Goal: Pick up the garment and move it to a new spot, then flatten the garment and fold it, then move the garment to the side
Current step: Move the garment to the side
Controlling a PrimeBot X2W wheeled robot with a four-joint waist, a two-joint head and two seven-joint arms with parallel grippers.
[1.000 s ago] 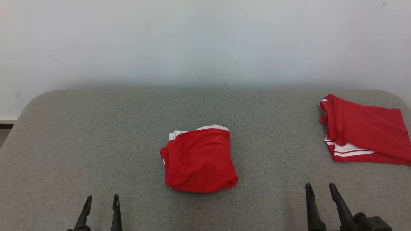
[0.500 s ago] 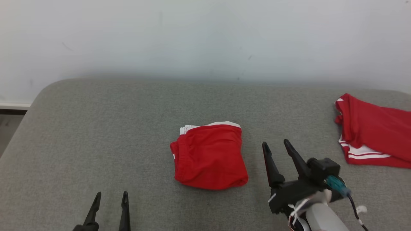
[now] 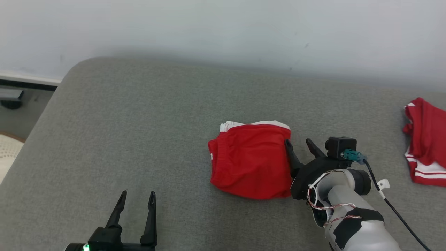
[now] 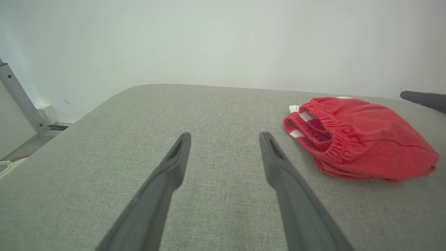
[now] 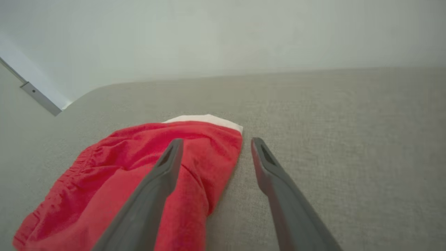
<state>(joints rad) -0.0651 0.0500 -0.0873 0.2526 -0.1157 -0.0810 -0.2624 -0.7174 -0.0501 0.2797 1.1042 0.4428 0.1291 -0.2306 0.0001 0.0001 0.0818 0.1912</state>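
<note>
One grey padded worktop is carrying everything, running under both sets of jaws up to a pale wall beyond their tips. Folded red garment, white band showing at its far edge, is lying flat on the worktop immediately left of the right jaws, and ahead and well to the right of the left jaws. Second red garment, white-striped, is lying well off to the right of the right jaws, cut by the picture edge. Pale forearm with loose wiring is reaching in from the lower right, carrying the right jaws.

Right jaws are standing wide apart and gripping nothing. Their fingers are straddling the folded garment's right edge, the left one over red cloth, the right one over bare worktop. Cannot tell whether the left one is touching the cloth.

Left jaws are also standing wide apart and holding nothing, fingers hovering over bare worktop, well apart from the garment. Black cable is trailing off behind the right jaws. Green light is glowing at the base of the left jaws.
</note>
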